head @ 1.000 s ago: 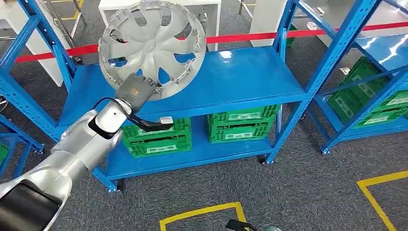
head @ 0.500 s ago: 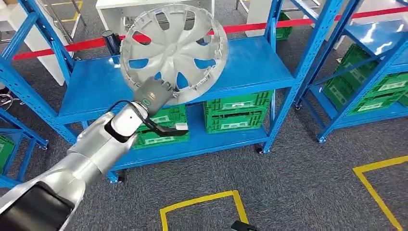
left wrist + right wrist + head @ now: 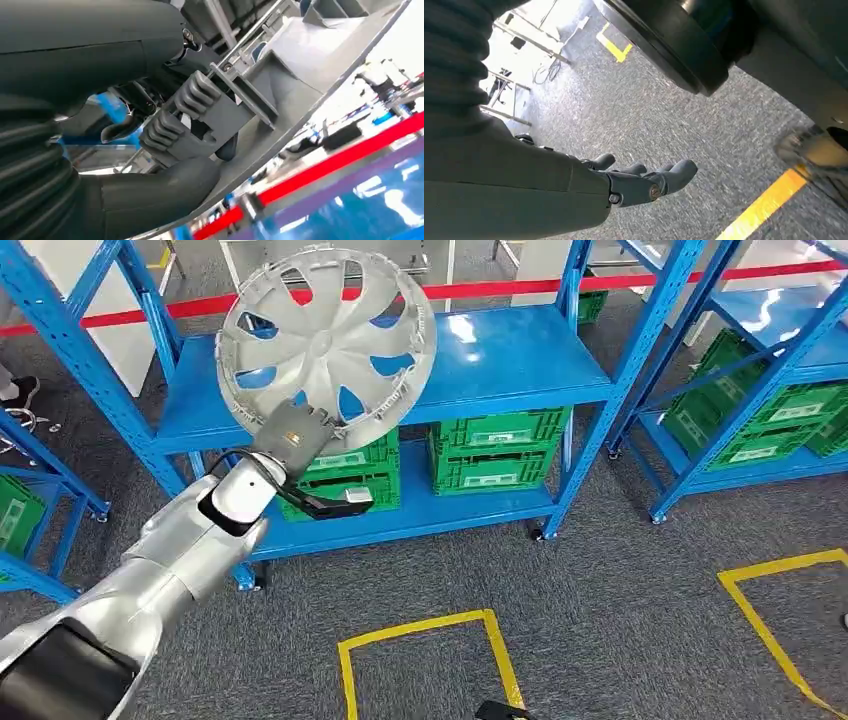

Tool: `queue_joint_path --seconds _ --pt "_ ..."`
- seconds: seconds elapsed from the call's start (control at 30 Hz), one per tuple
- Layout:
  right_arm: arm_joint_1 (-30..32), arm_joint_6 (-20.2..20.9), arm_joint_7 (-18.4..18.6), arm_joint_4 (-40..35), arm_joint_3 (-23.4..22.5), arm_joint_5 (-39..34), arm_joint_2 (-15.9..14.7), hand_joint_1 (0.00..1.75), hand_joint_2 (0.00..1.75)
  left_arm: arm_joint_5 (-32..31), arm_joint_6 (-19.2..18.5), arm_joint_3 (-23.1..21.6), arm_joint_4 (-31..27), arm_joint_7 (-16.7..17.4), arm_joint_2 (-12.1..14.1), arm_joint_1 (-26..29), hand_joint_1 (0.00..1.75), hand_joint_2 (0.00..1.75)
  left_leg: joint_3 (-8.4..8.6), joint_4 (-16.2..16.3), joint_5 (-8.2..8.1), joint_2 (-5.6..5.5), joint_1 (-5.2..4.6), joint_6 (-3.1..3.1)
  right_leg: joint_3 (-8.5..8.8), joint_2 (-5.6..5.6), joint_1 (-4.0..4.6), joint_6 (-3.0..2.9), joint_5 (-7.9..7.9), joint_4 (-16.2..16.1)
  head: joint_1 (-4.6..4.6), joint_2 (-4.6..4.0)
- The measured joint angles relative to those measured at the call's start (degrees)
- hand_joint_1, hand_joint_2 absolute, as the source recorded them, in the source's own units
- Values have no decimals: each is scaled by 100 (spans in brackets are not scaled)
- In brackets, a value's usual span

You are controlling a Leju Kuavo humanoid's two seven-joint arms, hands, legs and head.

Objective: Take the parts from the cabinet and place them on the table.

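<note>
Grey plastic hubcap (image 3: pixel 327 340), upper left of frame, looks light but flexy, left hand (image 3: pixel 290 433) gripping its lower rim; right hand (image 3: pixel 644 182) hangs empty, fingers loosely apart.

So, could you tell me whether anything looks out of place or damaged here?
Nothing stands out. The left hand holds the hubcap by its rim, tilted above the blue shelf; no cracks show. Green crates sit squarely below, and the right hand hangs open above the carpet.
</note>
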Motion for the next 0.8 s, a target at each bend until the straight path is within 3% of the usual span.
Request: queue_joint_path --seconds 0.03,0.07,0.1,0.13,0.17,0.2,0.23,0.27,0.33,0.37,0.4,0.43,0.5,0.53,0.57,0.6,0.67,0.7,0.73,0.77,0.8 --pt "-16 2 -6 0 0 2 0 0 175 2 7 0 9 -26 46 14 175 175 -110 7 83 -4 -18 11 -70 0 20 -8 -160 452 0 0" --pt "-19 9 -6 0 0 4 0 0 175 13 28 0 13 -39 81 34 175 175 -215 17 162 -13 -38 13 -53 1 38 -25 -99 717 2 0" --pt "-19 9 -15 0 0 2 0 0 175 28 37 0 13 -52 107 55 175 175 -312 29 228 -16 -54 15 63 1 57 -55 80 745 0 0" --pt "-20 9 -33 0 0 2 0 0 175 33 37 0 13 -63 140 69 175 175 -404 42 294 -20 -70 9 270 1 79 -94 287 584 2 0" --pt "-25 9 -70 -2 0 -2 0 0 175 33 35 0 13 -83 166 75 175 175 -496 53 362 -24 -86 1 598 1 105 -148 432 225 2 0" --pt "-41 9 -90 -7 0 -11 0 0 175 33 35 0 11 -92 188 74 175 175 -554 68 429 -25 -89 -9 1038 2 140 -217 364 -305 0 0" --pt "-60 9 -96 -26 0 -13 -7 0 175 33 35 -2 0 -94 192 74 175 175 -616 75 476 -29 -116 -44 1385 -6 187 -287 44 -824 2 0" --pt "-75 9 -103 -31 0 -24 -7 0 175 35 35 -2 -4 -94 218 81 175 175 -622 67 532 -10 -108 -76 1471 -1 195 -288 -16 -1034 -11 0" --pt "-86 7 -98 -31 0 -26 -2 0 175 35 35 -2 -7 -96 227 82 175 175 -626 13 659 3 -79 -137 1401 10 233 -334 75 -1041 4 0" --pt "-78 7 -96 -31 0 -26 -2 0 175 35 35 -2 -7 -96 236 84 175 175 -648 -8 718 -6 -100 -172 1356 5 198 -370 157 -1095 4 0" --pt "-83 7 -98 -28 0 -26 15 0 175 35 37 -2 -2 -94 275 82 175 175 -693 46 589 -29 -85 -203 1322 -41 158 -390 257 -1122 13 0" --pt "-90 7 -92 -28 0 -22 13 0 175 37 37 -2 -4 -96 279 79 175 175 -789 235 242 -28 -82 -242 1242 -36 149 -441 328 -1135 -2 0" --pt "-90 7 -100 -28 0 -26 15 0 175 35 35 -2 -4 -96 308 80 175 175 -921 987 -445 -24 -38 -315 1067 -32 137 -444 486 -1130 -17 0" --pt "-86 7 -101 -28 0 -26 20 0 175 35 37 -2 -4 -98 317 81 175 175 -979 1372 -643 -24 -25 -345 974 -35 132 -435 557 -1123 -20 0" --pt "-85 7 -100 -28 0 -26 22 0 175 35 35 -2 -2 -98 317 85 175 175 -988 1677 -659 -23 -10 -364 866 -42 125 -422 637 -1108 -20 0" --pt "-87 7 -122 -28 0 -37 22 0 175 35 35 -2 -2 -100 317 87 175 175 -918 1781 -498 -23 6 -382 753 -52 116 -407 708 -1090 -20 0" --pt "-97 7 -210 -28 0 -63 24 0 175 37 35 -2 -7 -111 310 87 175 175 -474 1398 -62 -21 41 -417 533 -62 86 -363 840 -1035 -20 0" --pt "-106 7 -232 -28 0 -92 24 0 175 37 35 -2 -9 -118 299 85 175 175 -102 965 -50 -22 59 -428 446 -59 71 -329 901 -998 -20 0" --pt "-112 7 -249 -33 0 -103 22 0 175 39 33 -2 -15 -120 297 83 175 175 261 452 -425 -31 51 -434 382 -52 75 -276 957 -981 -24 0" --pt "-113 7 -275 -33 0 -105 22 0 175 48 24 -4 -35 -125 264 84 175 175 420 92 -539 -69 -3 -335 362 -54 79 -230 1010 -971 -13 0" --pt "-124 -4 -304 -33 0 -101 22 0 175 50 13 -4 -33 -131 249 86 175 175 312 110 -477 -67 -5 -279 366 -49 97 -191 1102 -1025 -13 0"
